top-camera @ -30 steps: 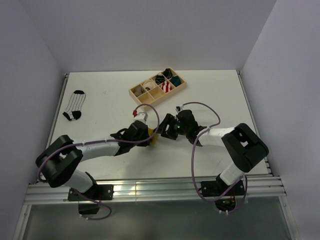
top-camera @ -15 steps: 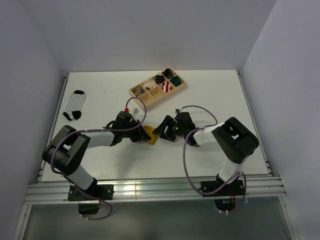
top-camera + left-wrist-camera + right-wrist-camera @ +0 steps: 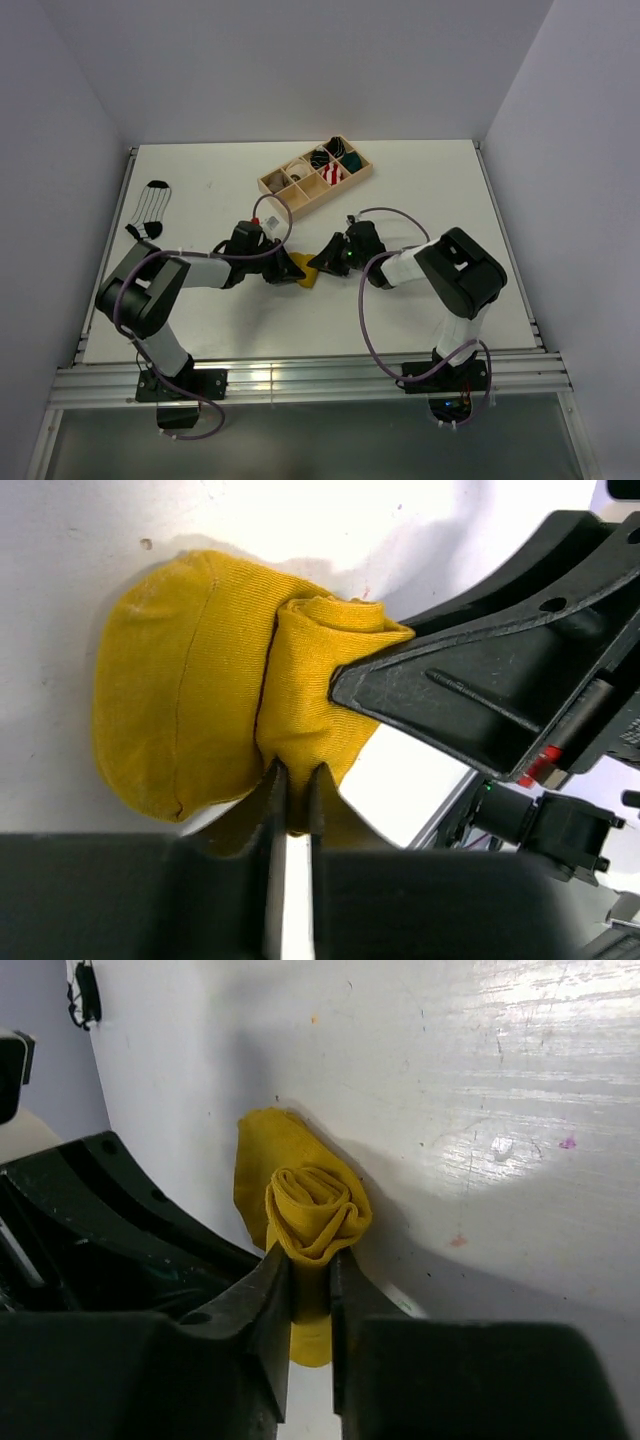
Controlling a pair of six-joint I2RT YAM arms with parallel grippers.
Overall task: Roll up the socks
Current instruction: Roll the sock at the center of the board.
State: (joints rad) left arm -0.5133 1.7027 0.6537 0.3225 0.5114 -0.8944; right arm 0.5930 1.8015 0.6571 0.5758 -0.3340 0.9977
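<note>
table [image 3: 430, 190] centre | yellow sock [image 3: 303, 272] lying half-rolled; striped sock [image 3: 150, 212] waiting at far left | right fingers [image 3: 255, 1305] pinching the coil, left fingers [image 3: 274, 810] nipping the loose edge, almost closed | risk: fabric slipping out, coil unwinding; arms crowding, bumping

A robotics lab cell: plain grey partition walls [image 3: 300, 60] enclose a scuffed white tabletop [image 3: 430, 190] (mounted on aluminium rails [image 3: 300, 385]).

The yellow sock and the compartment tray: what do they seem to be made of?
The yellow sock looks like matte knitted fabric, perhaps cotton: fine ribs show and it folds softly into a roll. The compartment tray seems light unfinished wood: pale tan, thin dividers, but too small to be sure.
</note>
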